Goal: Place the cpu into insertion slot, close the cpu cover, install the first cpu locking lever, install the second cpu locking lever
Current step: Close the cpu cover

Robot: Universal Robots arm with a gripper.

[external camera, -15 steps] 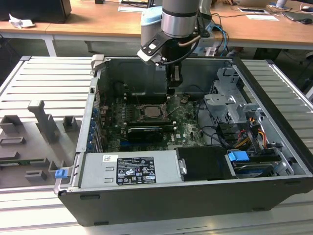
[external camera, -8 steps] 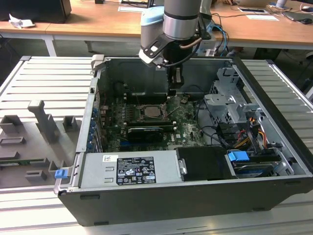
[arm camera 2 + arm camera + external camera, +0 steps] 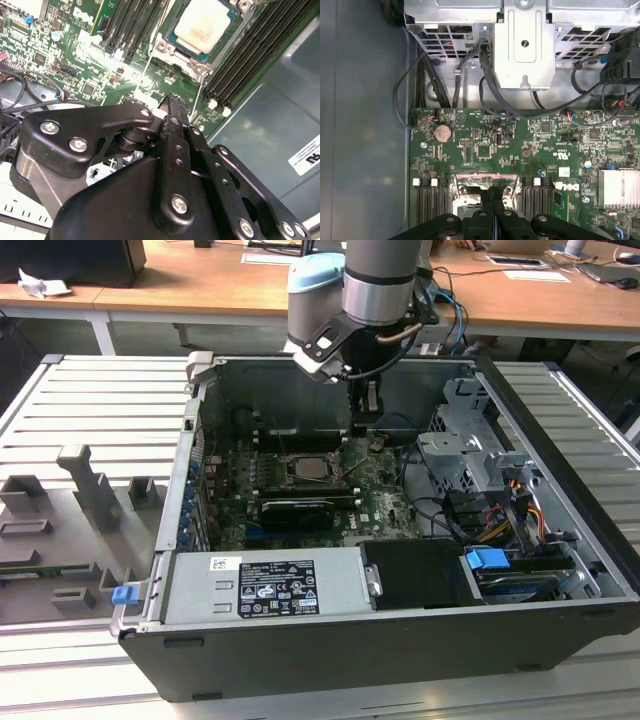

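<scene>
The cpu (image 3: 202,25) shows its pale metal face, seated in the insertion slot (image 3: 308,469) on the green motherboard. The silvery cpu cover (image 3: 172,50) lies flat around the chip's edges. Two thin wire locking levers (image 3: 144,75) (image 3: 199,97) run out from the socket towards my fingertips. My gripper (image 3: 172,102) is shut with nothing between its fingers. It hangs just above the board beside the socket, at the levers' outer ends. In the exterior view the gripper (image 3: 363,428) is inside the open case, to the right of the socket. The first wrist view has the gripper (image 3: 492,200) over the socket frame (image 3: 480,186).
Memory slots (image 3: 250,55) flank the socket on both sides. A black ribbed card (image 3: 295,510) and the grey power supply box (image 3: 265,585) lie nearer the camera. A metal drive cage (image 3: 470,450) with cables (image 3: 445,75) stands at the exterior view's right. A grey fixture tray (image 3: 80,500) sits outside the case.
</scene>
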